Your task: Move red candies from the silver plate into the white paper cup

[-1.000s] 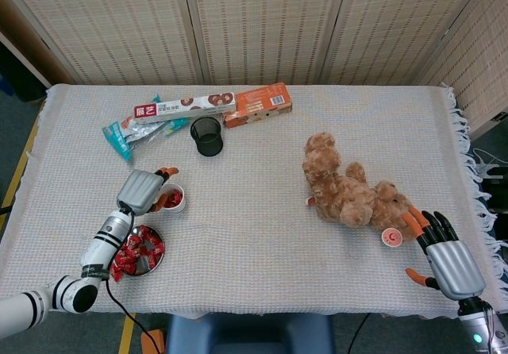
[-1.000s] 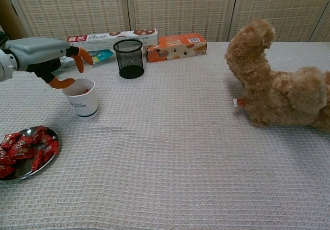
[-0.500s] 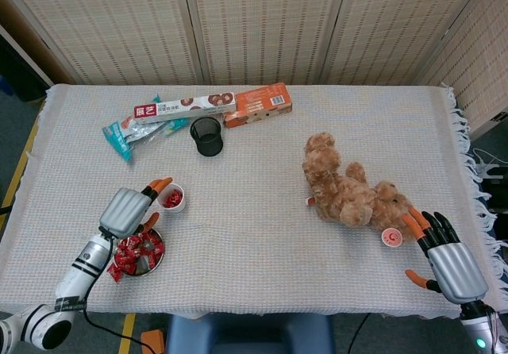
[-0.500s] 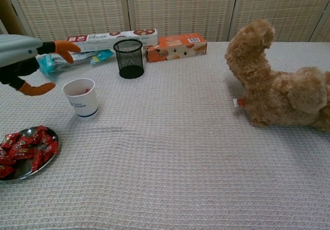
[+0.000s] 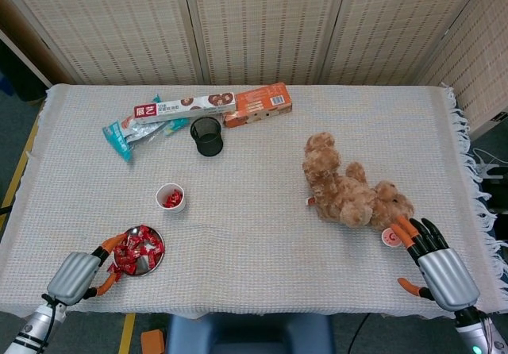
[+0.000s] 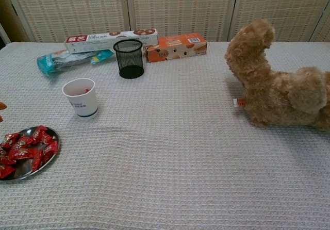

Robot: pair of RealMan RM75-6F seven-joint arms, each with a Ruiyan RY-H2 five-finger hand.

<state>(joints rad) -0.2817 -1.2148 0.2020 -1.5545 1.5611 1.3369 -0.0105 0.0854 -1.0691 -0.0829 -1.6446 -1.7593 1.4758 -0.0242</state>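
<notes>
Beside the plate [image 5: 155, 236] of candies [image 5: 136, 250], the left hand [image 5: 78, 274] hovers, fingers apart, seemingly empty. A loose pinch could drop candy short of the cup [image 5: 171, 198].

Surface finishes: woven cloth, shiny metal, glossy wrappers, matt paper, plush.

A rough, matt waffle-weave tablecloth [image 6: 206, 178] is covering the table; near its front left corner the silver plate [image 6: 53, 145] is showing polished metal under glossy-wrapped red candies [image 6: 26, 148]. The white paper cup [image 6: 80, 97] is looking matt; the wire-mesh pen pot [image 6: 128, 58] dull black; the teddy bear [image 6: 278, 85] fuzzy plush.
</notes>
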